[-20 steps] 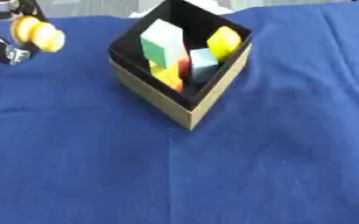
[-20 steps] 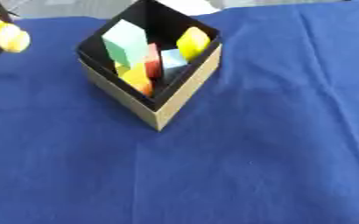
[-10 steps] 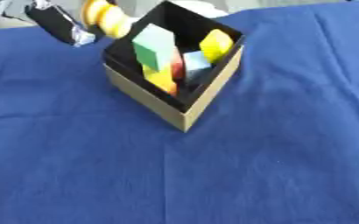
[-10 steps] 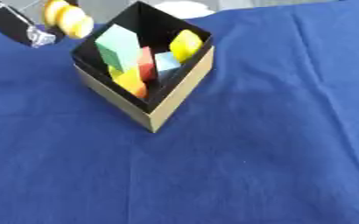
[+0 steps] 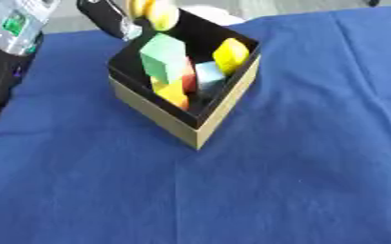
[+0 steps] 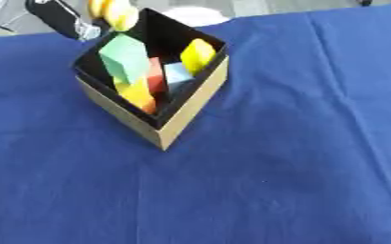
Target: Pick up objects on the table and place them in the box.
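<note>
Blue-clothed counter [image 5: 274,181] lies bare nearest you; the box [image 5: 220,102] holds blocks [image 5: 167,62] already. Your left hand [image 5: 107,19] pinches the yellow toy [image 5: 153,10] at the box's far corner. Carry it over the opening before releasing.

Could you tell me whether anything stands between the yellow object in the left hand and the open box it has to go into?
Nothing visible does. The left hand holds the round yellow object right at the far corner of the black-lined cardboard box, whose top is open. The green block inside stands tall by the near-left side, so the drop may land on it.
</note>
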